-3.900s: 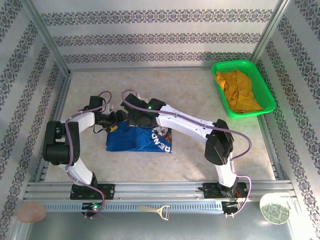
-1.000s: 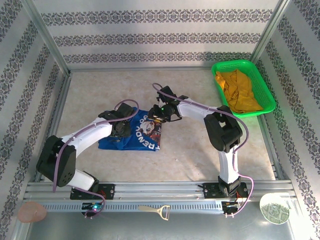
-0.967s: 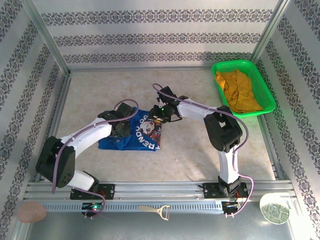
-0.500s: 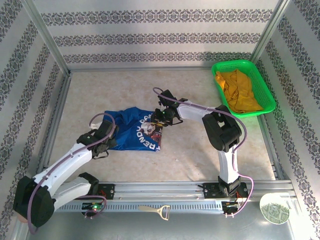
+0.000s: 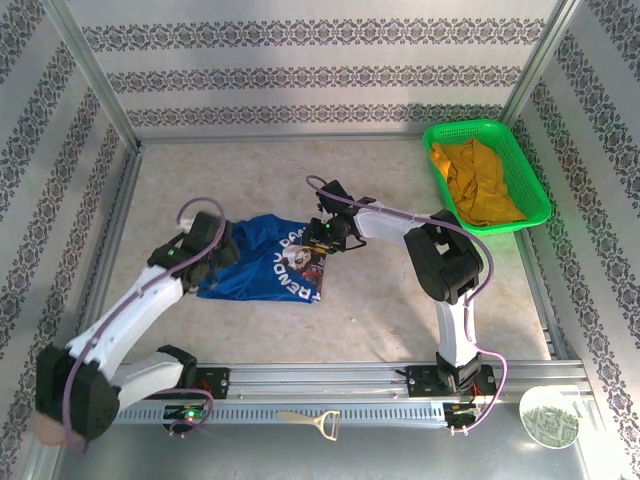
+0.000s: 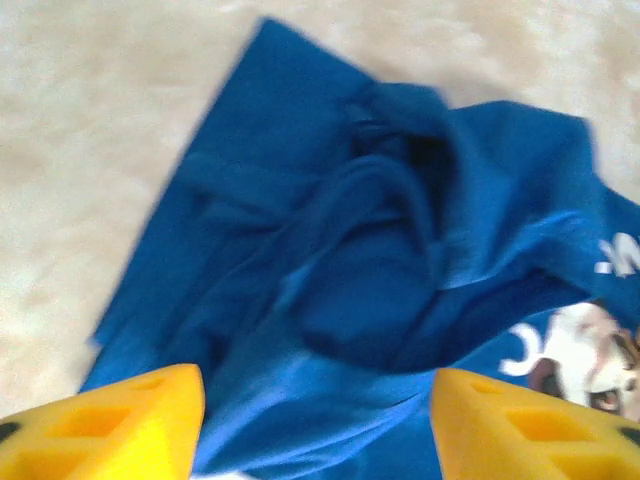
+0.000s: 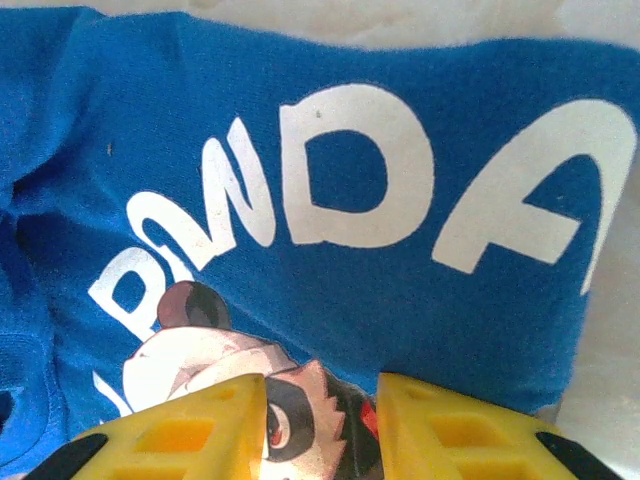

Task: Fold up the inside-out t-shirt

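Note:
The inside-out t-shirt (image 5: pixel 262 268) lies crumpled in the middle of the table, royal blue with white lettering and a panda print facing up on its right part. My left gripper (image 5: pixel 218 252) hovers at the shirt's left end. In the left wrist view its yellow fingers (image 6: pixel 110 430) stand wide open over bunched blue folds (image 6: pixel 380 250), with nothing between them. My right gripper (image 5: pixel 318 238) is at the shirt's right edge. Its fingers (image 7: pixel 180 435) are a little apart just over the flat panda print (image 7: pixel 300 410), not pinching cloth.
A green basket (image 5: pixel 470 128) at the back right holds a mustard-yellow garment (image 5: pixel 478 185). In front of the arm bases lie a bottle opener (image 5: pixel 310 420), a round plate (image 5: pixel 548 417) and a pink lump (image 5: pixel 65 425). Metal rails frame the table.
My left gripper let go of the shirt and opened wide, after the arm swung left and dragged the left part outward. The right gripper has moved sideways and down to the shirt.

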Motion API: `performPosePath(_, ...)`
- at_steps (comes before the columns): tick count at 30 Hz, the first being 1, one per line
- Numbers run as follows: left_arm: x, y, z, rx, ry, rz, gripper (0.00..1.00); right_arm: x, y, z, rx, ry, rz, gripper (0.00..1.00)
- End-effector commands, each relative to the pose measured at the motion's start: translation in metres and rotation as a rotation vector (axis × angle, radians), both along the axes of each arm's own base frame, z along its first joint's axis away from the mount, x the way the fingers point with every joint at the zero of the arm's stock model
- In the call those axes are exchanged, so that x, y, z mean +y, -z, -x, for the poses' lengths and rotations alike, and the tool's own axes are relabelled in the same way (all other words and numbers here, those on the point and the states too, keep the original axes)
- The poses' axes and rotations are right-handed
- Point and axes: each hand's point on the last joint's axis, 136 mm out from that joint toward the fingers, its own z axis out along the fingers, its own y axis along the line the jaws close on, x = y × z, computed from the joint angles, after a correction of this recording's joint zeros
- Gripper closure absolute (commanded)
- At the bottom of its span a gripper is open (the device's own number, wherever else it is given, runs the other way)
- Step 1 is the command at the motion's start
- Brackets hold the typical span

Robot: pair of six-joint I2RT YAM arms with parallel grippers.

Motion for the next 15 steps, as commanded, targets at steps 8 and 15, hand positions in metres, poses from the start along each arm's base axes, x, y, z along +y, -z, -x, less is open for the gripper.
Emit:
performPosePath(8, -0.069, 0.026, -0.066, 0.126, -0.013, 0.273, 0.28, -0.012, 0.019, 0.004, 0.039, 0.018, 0.059, 0.64)
performPosePath(15, -0.055, 0.046, -0.071, 0.184, -0.062, 0.177, 0.28, -0.011, 0.019, 0.001, 0.035, 0.023, 0.057, 0.64)
